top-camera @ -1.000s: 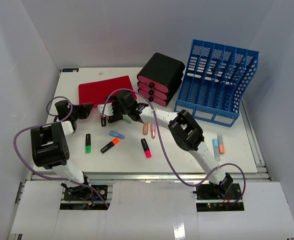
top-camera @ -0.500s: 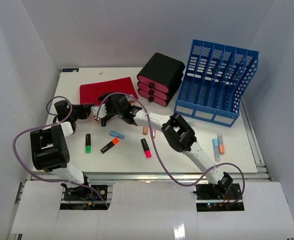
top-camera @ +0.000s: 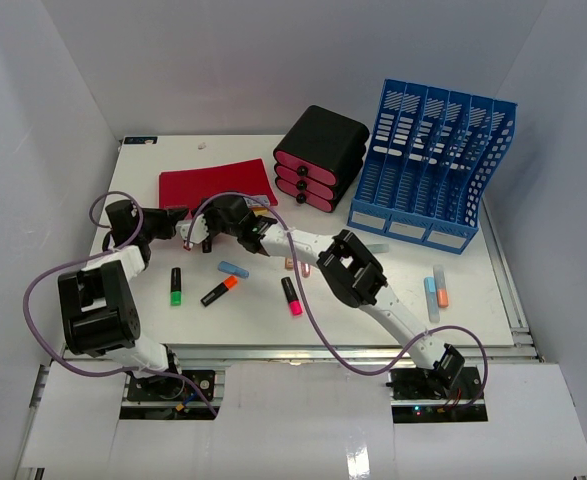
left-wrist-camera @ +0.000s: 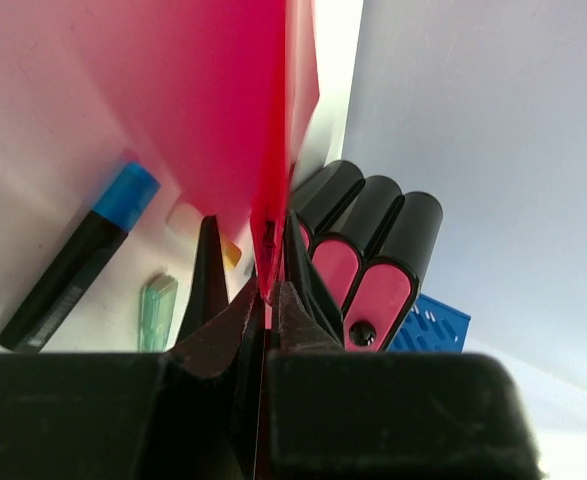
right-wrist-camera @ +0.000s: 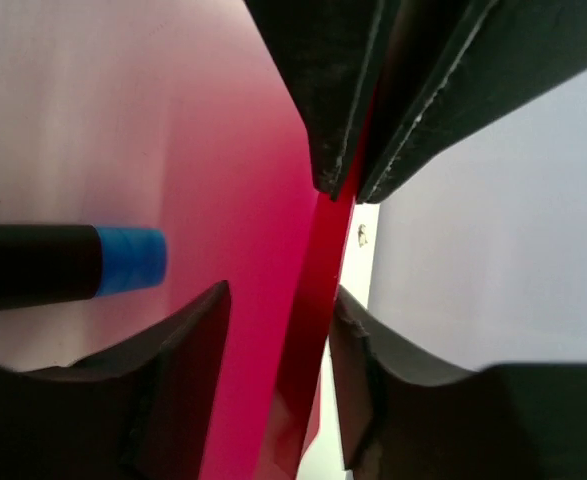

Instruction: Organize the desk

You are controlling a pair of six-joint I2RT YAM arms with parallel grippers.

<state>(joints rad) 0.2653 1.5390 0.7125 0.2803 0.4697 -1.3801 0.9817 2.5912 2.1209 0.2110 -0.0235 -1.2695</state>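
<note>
A red folder (top-camera: 218,182) lies at the back left of the white desk (top-camera: 473,300), its near edge lifted. My left gripper (top-camera: 178,226) is shut on that edge; in the left wrist view the red folder (left-wrist-camera: 203,100) runs up from the pinched left gripper (left-wrist-camera: 271,290). My right gripper (top-camera: 199,234) sits right beside it, facing it. In the right wrist view the right gripper (right-wrist-camera: 278,300) straddles the folder (right-wrist-camera: 243,200) edge, open. One finger touches the sheet and a gap shows at the other. The left gripper's fingers (right-wrist-camera: 323,80) clamp the edge just beyond.
A black and pink drawer unit (top-camera: 321,155) and a blue file rack (top-camera: 435,165) stand at the back right. Highlighters lie scattered: green (top-camera: 175,286), orange (top-camera: 219,290), pink (top-camera: 291,296), blue (top-camera: 233,268), pastel ones (top-camera: 435,288). A blue-capped marker (right-wrist-camera: 73,265) lies under the lifted folder.
My right gripper slid left along the folder's near edge to meet the left gripper, and its jaws narrowed around the edge. The left gripper stayed shut on the folder.
</note>
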